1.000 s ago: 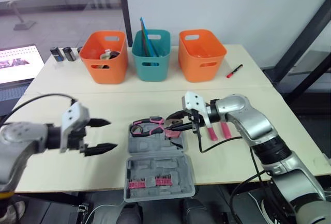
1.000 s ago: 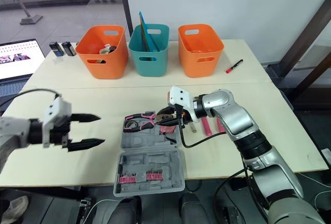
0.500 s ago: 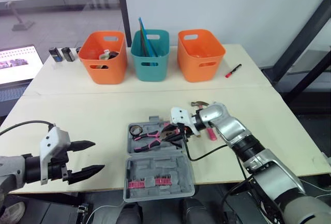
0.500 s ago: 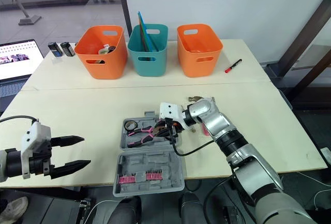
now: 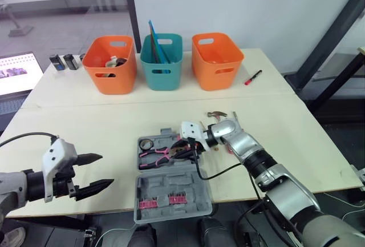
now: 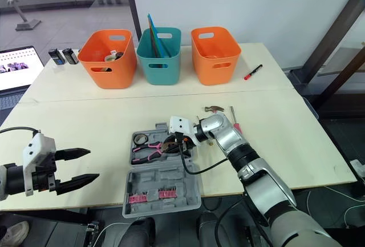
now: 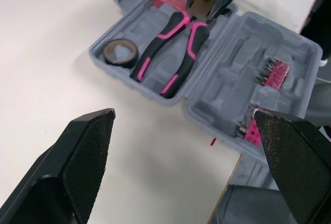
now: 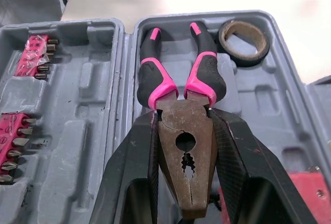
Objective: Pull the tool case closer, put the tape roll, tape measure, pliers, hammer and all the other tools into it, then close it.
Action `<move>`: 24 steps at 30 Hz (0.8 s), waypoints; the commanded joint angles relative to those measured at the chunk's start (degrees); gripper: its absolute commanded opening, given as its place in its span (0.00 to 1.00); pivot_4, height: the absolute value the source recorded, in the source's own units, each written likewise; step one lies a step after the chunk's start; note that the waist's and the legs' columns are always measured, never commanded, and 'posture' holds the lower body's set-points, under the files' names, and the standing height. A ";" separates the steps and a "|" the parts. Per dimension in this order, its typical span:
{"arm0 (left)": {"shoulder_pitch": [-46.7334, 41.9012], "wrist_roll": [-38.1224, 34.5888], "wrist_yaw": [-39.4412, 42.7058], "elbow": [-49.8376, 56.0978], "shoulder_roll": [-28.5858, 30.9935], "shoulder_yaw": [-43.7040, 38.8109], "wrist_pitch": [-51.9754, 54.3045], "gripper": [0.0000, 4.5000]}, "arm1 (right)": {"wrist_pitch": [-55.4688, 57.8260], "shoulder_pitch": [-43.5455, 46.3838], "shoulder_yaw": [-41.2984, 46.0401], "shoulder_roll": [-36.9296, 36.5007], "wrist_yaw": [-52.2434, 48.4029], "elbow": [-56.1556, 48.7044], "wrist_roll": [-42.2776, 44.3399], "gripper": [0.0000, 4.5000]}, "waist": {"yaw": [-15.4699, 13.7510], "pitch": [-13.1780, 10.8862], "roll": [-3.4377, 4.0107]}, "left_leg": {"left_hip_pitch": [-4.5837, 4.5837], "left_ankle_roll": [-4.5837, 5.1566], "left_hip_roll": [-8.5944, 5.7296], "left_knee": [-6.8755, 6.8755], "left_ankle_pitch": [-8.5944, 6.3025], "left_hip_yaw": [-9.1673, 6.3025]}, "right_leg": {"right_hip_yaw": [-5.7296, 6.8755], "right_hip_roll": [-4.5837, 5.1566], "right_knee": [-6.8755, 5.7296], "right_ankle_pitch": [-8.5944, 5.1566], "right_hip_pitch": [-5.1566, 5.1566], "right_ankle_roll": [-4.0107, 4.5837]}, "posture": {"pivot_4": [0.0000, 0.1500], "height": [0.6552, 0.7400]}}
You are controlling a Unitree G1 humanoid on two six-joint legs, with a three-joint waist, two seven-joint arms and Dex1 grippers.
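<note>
Pliers [image 8: 183,133] in case [image 8: 77,131], in R hand [image 8: 182,116]

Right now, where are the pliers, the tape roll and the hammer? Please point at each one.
pliers [image 8: 181,119], right wrist view, on the metal head.
tape roll [image 8: 242,58], right wrist view, on the wall of the ring.
hammer [image 6: 213,109], right eye view, on the metal head.

Matt grey plastic tool case [image 8: 77,131]; pliers [image 8: 178,120] of dull brownish metal.
</note>
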State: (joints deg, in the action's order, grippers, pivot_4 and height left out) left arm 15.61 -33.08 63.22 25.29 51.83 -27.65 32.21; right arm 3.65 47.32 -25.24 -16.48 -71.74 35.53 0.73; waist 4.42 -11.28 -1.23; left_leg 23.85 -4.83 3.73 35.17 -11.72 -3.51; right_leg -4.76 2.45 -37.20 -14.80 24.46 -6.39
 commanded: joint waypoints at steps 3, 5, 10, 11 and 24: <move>-2.04 0.66 -0.19 -0.70 1.59 1.30 -0.68 1.00 | -0.11 0.36 1.42 1.36 0.42 -0.05 0.07 0.45 | 0.12 0.00 0.01 | -0.04 0.00 0.01 -0.02 0.00 0.00 | -0.01 -0.02 -0.05 0.00 0.00 0.00 | 1.00 0.96; -2.60 0.64 -0.23 -1.02 1.65 1.94 -0.80 1.00 | -0.40 0.28 1.60 1.18 0.23 -0.75 0.16 0.65 | 0.07 0.00 0.01 | -0.03 0.00 0.01 -0.02 0.00 0.00 | -0.01 -0.01 -0.05 0.00 0.00 0.00 | 1.00 0.96; -4.04 -1.04 -1.47 -1.25 1.67 1.95 1.88 1.00 | 7.49 -0.09 8.00 1.18 -1.70 -6.70 8.39 0.98 | -0.35 -0.01 0.01 | -0.02 0.00 0.01 -0.02 0.00 0.01 | -0.02 -0.01 -0.05 -0.01 -0.01 0.00 | 1.00 0.96; -4.18 -0.50 -1.78 -1.23 1.47 2.02 1.24 1.00 | 7.89 -0.49 9.01 1.07 -1.86 -7.68 9.41 0.98 | -0.37 -0.01 0.01 | -0.02 0.00 0.01 -0.02 0.00 0.01 | -0.01 -0.01 -0.05 -0.01 -0.01 0.00 | 1.00 0.96; -4.53 3.85 -2.79 -2.90 -3.67 5.99 -9.25 1.00 | 10.82 -5.70 4.17 1.11 -0.03 -11.81 5.21 0.10 | -0.37 0.01 -0.01 | -0.06 0.00 0.01 -0.01 0.00 0.02 | -0.02 -0.02 -0.06 -0.01 -0.04 0.00 | 1.00 0.96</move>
State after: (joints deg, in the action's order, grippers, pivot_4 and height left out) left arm 11.04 -27.25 58.64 21.81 47.13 -21.07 23.14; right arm 13.86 41.74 -20.59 -15.38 -72.18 25.39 6.74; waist 4.05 -11.27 -1.24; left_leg 23.80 -4.84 3.74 35.16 -11.72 -3.48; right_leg -4.78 2.43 -37.24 -14.80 24.42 -6.39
